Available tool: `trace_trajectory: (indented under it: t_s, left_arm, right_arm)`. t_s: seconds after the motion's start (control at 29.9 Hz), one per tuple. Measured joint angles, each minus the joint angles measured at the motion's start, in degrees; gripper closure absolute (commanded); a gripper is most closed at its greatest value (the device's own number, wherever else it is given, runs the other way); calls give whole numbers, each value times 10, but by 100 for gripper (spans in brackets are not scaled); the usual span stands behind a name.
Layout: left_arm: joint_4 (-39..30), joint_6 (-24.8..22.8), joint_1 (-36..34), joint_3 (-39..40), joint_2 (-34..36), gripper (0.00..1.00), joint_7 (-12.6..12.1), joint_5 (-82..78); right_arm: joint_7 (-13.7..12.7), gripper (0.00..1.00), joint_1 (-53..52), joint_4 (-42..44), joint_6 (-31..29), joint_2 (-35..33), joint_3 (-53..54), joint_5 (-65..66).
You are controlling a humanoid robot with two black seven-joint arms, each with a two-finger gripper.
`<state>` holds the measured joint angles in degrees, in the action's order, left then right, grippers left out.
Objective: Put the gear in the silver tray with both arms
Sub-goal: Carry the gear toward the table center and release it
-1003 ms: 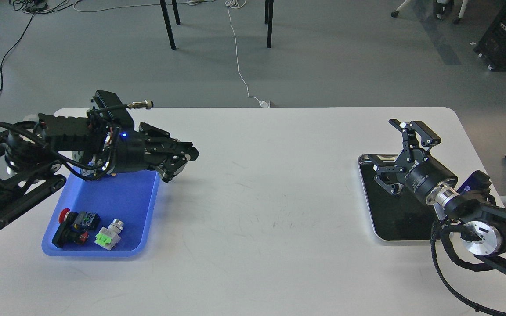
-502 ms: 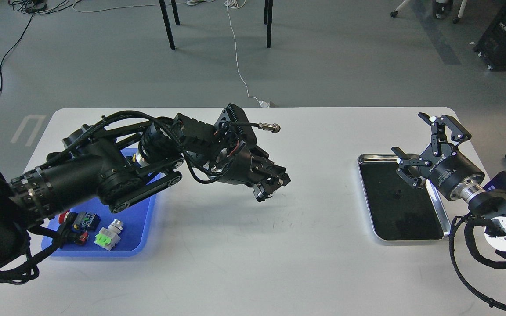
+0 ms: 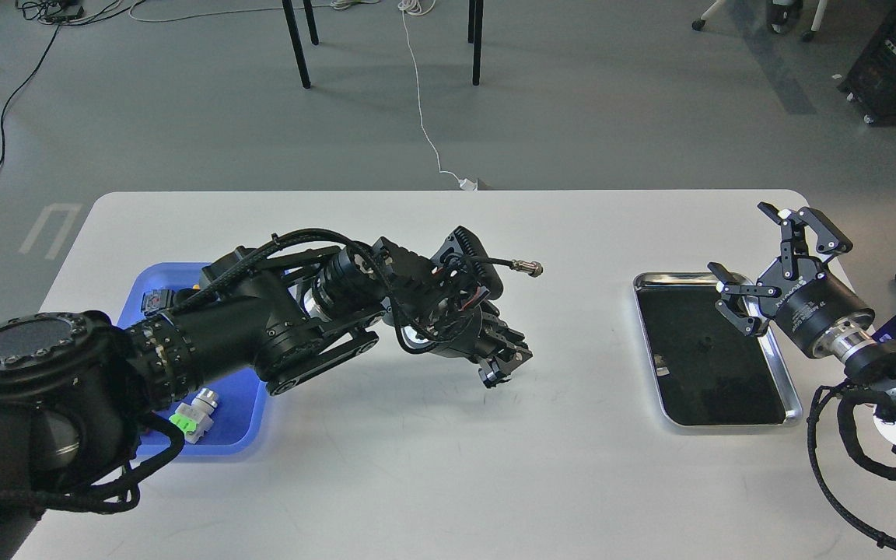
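Note:
My left gripper (image 3: 504, 369) hangs low over the middle of the white table, pointing down and to the right, its fingers drawn together. A small pale grey piece, the gear (image 3: 488, 379), shows at its fingertips, mostly hidden. The silver tray (image 3: 708, 381) lies at the right of the table, with a dark reflective bottom that holds no part. My right gripper (image 3: 759, 266) is open and empty, raised over the tray's far right rim and pointing to the back left.
A blue plastic tray (image 3: 154, 278) lies at the left, largely hidden by my left arm; a green and white part (image 3: 190, 414) shows in it. A cable plug (image 3: 530, 268) sticks out from the left wrist. Bare table lies between the grippers.
My left arm has swung from over the blue tray to the middle of the table, gripper still shut. My right gripper has drawn back to the right and stayed at much the same height above the silver tray.

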<state>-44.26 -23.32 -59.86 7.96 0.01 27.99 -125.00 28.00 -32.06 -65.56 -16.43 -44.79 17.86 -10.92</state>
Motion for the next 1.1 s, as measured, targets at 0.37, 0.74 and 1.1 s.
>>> trace_trajectory:
  t_s: [0.37, 0.74, 1.1]
  left_arm:
    - [22, 1, 16, -26, 0, 81, 0, 0]
    - [1, 1, 23, -29, 0, 71, 0, 0]
    - [-8, 19, 12, -21, 0, 9, 0, 0]
  right_arm:
    - [0, 3, 4, 1, 2, -1, -2, 3]
    - [0, 3, 4, 1, 3, 0, -4, 4]
    - [0, 3, 5, 0, 3, 0, -7, 5]
